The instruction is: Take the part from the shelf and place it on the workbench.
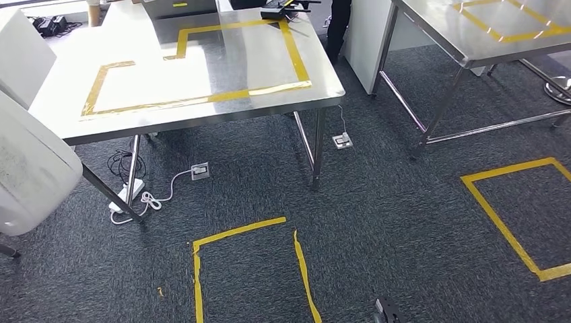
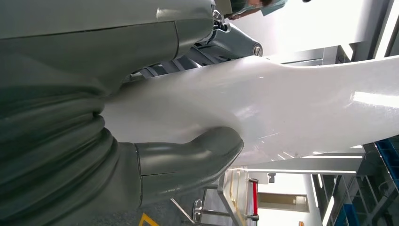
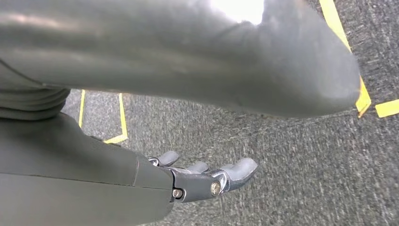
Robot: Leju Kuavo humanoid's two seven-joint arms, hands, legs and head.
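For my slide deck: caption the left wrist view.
Left hand gripping the large white part, thumb pressed against its glossy surface.

Workbench (image 1: 202,81): brushed steel top, reflective, marked with yellow tape. Part (image 2: 282,108): smooth glossy white plastic, highlights seen; gripped by the left hand (image 2: 188,155), matt grey rubbery. Floor (image 1: 377,222): dark rough carpet, taped.

Your left hand (image 2: 155,136) shows a grey ribbed cover and thick thumb; right hand (image 3: 207,176), grey cover, metal fingers with screws.
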